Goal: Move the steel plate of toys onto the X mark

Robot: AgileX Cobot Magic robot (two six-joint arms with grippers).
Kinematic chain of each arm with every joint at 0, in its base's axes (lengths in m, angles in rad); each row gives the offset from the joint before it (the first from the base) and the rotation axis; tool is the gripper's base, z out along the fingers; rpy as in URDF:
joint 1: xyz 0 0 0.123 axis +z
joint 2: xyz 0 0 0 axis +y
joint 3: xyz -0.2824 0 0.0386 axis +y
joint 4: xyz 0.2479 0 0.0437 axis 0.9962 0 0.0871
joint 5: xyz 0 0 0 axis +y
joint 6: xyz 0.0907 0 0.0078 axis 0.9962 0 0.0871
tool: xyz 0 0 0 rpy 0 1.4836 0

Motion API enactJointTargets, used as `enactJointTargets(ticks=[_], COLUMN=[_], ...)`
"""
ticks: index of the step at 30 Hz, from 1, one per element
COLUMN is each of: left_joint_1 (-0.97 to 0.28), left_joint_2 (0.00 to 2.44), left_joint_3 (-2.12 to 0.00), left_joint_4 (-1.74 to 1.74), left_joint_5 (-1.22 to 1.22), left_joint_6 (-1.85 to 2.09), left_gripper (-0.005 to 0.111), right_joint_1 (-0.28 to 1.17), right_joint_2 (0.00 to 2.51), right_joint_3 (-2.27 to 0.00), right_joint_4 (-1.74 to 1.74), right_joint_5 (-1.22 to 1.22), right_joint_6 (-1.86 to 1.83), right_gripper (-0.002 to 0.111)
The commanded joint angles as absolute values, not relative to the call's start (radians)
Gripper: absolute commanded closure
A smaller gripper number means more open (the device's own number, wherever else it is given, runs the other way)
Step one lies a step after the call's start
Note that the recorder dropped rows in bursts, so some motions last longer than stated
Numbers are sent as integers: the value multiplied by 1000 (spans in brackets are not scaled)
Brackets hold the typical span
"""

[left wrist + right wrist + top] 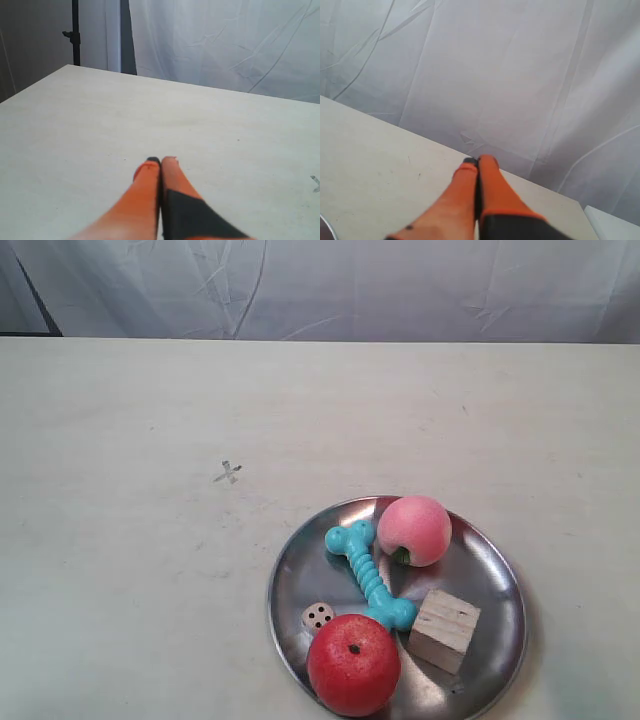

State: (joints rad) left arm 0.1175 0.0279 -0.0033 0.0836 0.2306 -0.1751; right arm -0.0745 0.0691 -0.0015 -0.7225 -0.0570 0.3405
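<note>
Plate: your steel plate (492,575) sits loaded with toys (353,664), near the X mark (229,473) but off it.
Grippers: your left gripper (161,161) and right gripper (479,160) hover pinched closed, empty, so nothing is lifted yet.

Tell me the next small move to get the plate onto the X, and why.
Probably open the right gripper and lower it toward the rim of the steel plate: it and the left gripper are shut, empty, and the plate sits apart from the X mark.
</note>
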Motion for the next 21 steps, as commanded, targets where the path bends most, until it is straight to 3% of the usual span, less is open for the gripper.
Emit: enactJointTargets(ticks=[1, 13, 18, 21], left_joint_1=[119, 119, 119, 119], left_joint_2=[23, 23, 23, 23], left_joint_3=[0, 0, 0, 0], left_joint_4=[82, 82, 168, 217], left_joint_5=[232, 232, 232, 232], left_joint_6=[-177, -177, -177, -177], left_gripper=[106, 106, 106, 106], right_joint_1=[-79, -79, -79, -79], right_joint_2=[66, 66, 66, 66], right_joint_3=[0, 0, 0, 0], right_joint_4=[-719, -725, -405, -303], right_joint_5=[-57, -64, -316, -422], right_joint_6=[340, 340, 759, 823], right_gripper=[109, 109, 109, 109])
